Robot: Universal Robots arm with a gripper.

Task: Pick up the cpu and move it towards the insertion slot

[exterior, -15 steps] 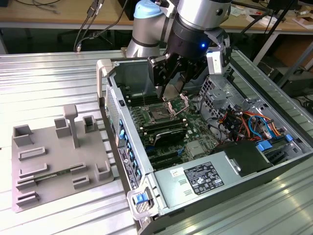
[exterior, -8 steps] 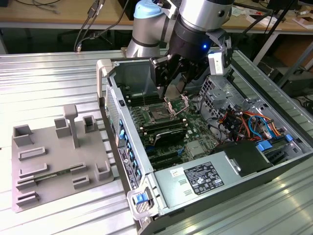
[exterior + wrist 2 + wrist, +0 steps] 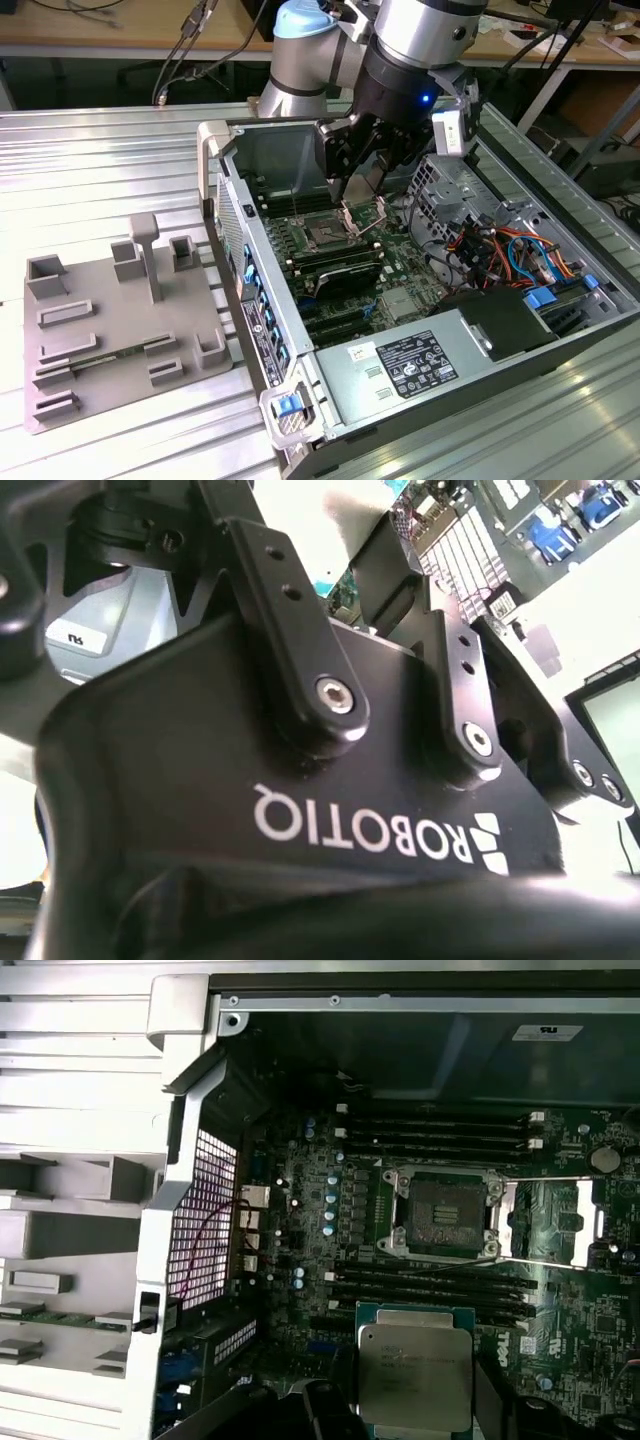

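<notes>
Now holding the cpu (image 3: 415,1370) clamped in the gripper (image 3: 362,180), hovering just near of the insertion slot (image 3: 445,1215).

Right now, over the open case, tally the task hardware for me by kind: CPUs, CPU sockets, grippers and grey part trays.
CPU, in the gripper: 1
CPU insertion slot, bracket open, dark centre bare: 1
Gripper: 1
Grey plastic tray on the table beside the case: 1
Total: 4
</notes>
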